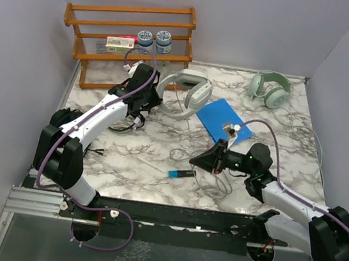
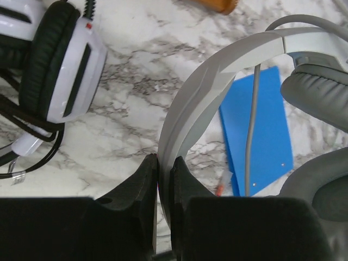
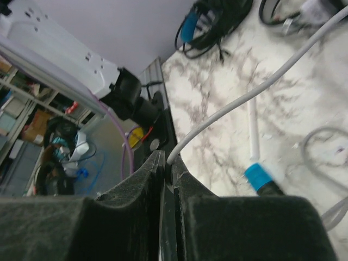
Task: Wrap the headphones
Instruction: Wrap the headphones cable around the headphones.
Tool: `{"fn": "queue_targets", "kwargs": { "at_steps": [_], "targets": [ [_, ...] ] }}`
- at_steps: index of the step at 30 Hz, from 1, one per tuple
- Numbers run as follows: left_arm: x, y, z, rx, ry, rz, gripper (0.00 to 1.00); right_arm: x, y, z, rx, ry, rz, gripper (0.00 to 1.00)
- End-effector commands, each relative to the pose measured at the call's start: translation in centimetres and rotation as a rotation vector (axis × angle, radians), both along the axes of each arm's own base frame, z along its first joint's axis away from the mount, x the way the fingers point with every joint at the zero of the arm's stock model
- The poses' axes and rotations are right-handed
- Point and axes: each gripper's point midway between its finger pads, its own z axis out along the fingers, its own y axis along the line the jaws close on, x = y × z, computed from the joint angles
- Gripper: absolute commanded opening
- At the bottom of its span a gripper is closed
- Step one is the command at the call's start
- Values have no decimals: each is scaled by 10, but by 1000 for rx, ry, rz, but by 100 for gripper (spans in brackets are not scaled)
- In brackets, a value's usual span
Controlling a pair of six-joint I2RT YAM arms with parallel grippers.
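My left gripper (image 2: 165, 168) is shut on the headband (image 2: 201, 87) of the grey-white headphones (image 1: 186, 93), which hang over the back middle of the marble table. Their grey ear cushion (image 2: 315, 98) shows at the right of the left wrist view. My right gripper (image 3: 169, 160) is shut on a thin white cable (image 3: 244, 100) that runs up and away to the right. In the top view this gripper (image 1: 196, 160) hovers over the table's middle front, pointing left. A white-and-black pair of headphones (image 2: 60, 60) lies just left of the left gripper.
A blue card (image 1: 224, 121) lies beside the held headphones. A pale green pair (image 1: 269, 89) sits at the back right, with cable loops (image 1: 219, 183) trailing forward. A blue-tipped pen (image 1: 181, 173) lies near the front. A wooden rack (image 1: 129, 38) stands at the back left. Black headphones (image 1: 65, 117) are by the left arm.
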Motion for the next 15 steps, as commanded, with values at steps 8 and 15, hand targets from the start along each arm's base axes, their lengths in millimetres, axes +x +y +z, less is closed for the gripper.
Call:
{"fn": "queue_targets", "kwargs": {
  "at_steps": [8,15],
  "targets": [
    [-3,56,-53,223,66,114,1,-26,18,-23,-170,98,38,10],
    [-55,59,-113,252,232,53,3,-22,17,-68,-239,227,3,7]
  ]
}}
